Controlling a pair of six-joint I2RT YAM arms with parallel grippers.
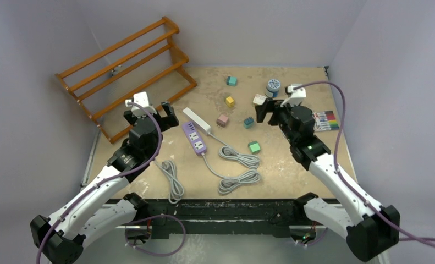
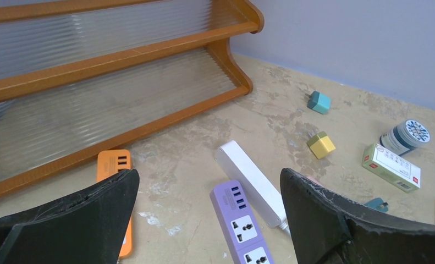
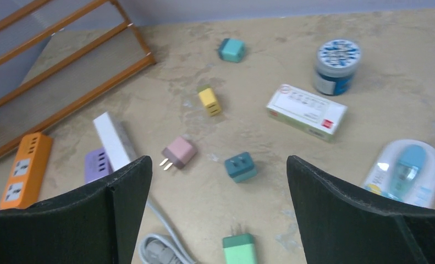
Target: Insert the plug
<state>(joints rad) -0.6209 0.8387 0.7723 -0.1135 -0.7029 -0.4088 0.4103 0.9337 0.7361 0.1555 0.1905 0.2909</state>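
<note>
A purple power strip [image 1: 194, 137] lies mid-table beside a white one [image 1: 197, 120]; both show in the left wrist view [image 2: 242, 225] [image 2: 253, 181]. An orange strip [image 2: 116, 165] lies by the rack. Loose plugs lie around: pink [image 1: 222, 120] [image 3: 179, 152], yellow [image 1: 230, 101], light teal [image 1: 232, 81], dark teal [image 1: 248, 122] [image 3: 240, 166] and green [image 1: 254, 147] [image 3: 239, 247]. My left gripper [image 1: 150, 113] [image 2: 208, 181] is open and empty, above and left of the purple strip. My right gripper [image 1: 271, 109] [image 3: 219, 162] is open and empty above the dark teal and green plugs.
A wooden rack [image 1: 127, 71] stands at the back left. A blue-lidded jar [image 1: 273, 87], a white box [image 1: 259, 99], a marker pack [image 1: 326, 120] and a blister pack [image 3: 407, 170] lie at the right. Coiled grey cables [image 1: 240, 165] [image 1: 174, 179] lie near the front.
</note>
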